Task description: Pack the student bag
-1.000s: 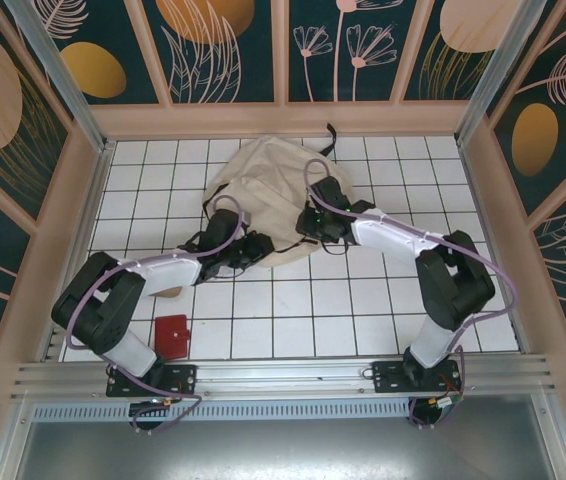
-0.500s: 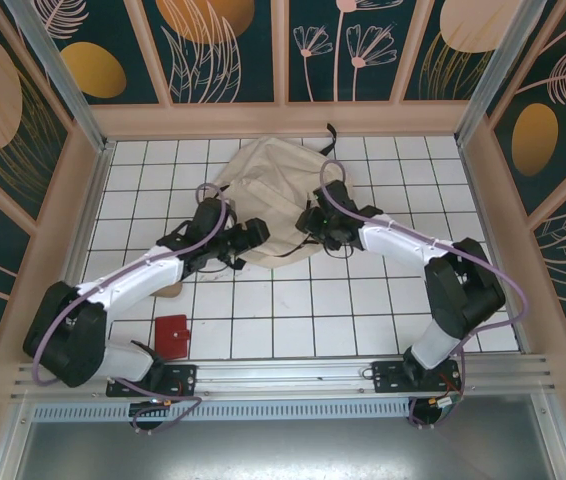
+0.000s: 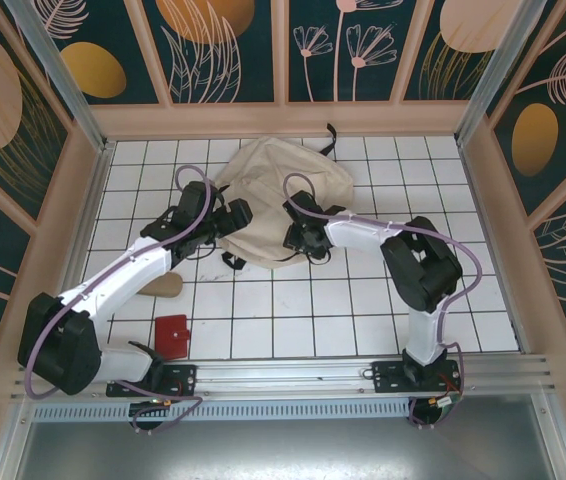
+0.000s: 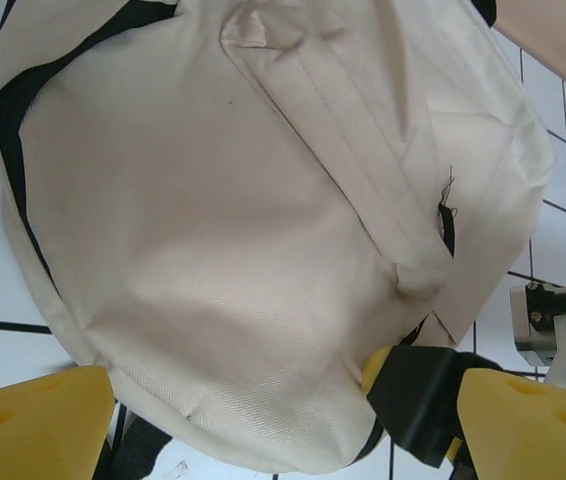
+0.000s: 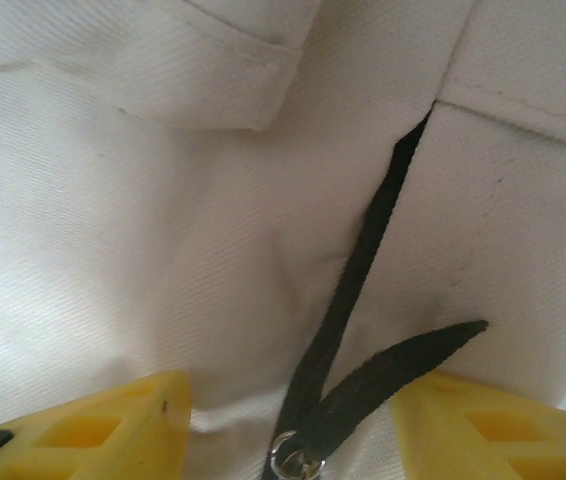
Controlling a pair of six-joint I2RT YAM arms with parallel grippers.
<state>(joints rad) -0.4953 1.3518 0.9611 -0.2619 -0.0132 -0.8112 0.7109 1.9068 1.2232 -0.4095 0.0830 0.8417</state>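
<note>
While the table's bare tiles are lying free nearest, the left gripper, newly spread open, is facing the student bag from its 8 o'clock; the right gripper, shifted leftward, is sitting at 6 o'clock, grip impossible to tell, the bag reaching the 12 o'clock wall

The student bag filled the far middle of the table, its far edge close to the back wall, leaving little passage behind it. The left gripper and right gripper crowded its near edge with jaws apart. Whether the right one pinched cloth was unclear. Free tiles lay at the near middle. A red flat item and a tan object cluttered the near left.
</note>
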